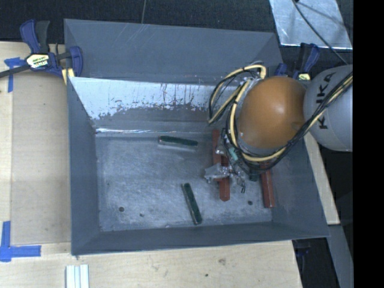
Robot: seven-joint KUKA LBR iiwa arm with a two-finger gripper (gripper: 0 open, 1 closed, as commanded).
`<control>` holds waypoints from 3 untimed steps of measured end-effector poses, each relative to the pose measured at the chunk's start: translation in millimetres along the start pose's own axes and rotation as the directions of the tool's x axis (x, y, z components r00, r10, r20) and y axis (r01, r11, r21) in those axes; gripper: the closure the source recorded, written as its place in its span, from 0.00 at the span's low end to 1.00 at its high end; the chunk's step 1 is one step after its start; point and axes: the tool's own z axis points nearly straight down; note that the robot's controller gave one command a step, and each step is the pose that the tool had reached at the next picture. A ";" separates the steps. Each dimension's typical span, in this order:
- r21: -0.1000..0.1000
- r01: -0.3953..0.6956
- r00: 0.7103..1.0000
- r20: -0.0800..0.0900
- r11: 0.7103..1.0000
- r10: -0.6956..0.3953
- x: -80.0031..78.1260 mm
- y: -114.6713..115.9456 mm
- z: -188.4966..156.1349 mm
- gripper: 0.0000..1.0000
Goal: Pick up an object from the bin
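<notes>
We see the grey bin (84,179), floor mostly bare; orange wrist cover (273,113) above its right half; gripper (223,174) low at right-centre, over the upper end of a red-brown bar (224,191); clenched or released, we cannot tell; second red-brown bar (267,191) by the right wall; back green stick (178,141) near the far wall; front green stick (192,203) left of the gripper.

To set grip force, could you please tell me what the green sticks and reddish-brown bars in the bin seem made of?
The upper green stick and lower green stick: probably smooth plastic, with a faint sheen along their length. The middle reddish-brown bar and right reddish-brown bar: dull, matte, flat-sided; perhaps wood or painted plastic, the look leaves it open.
</notes>
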 end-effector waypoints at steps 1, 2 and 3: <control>0.000 0.001 1.000 -0.001 1.000 -0.001 -0.2 0.3 -25.4 1.00; 0.007 -0.001 1.000 0.001 1.000 0.001 -0.7 -1.3 -42.1 1.00; 0.002 -0.001 1.000 0.000 1.000 0.001 -0.5 0.4 -60.4 1.00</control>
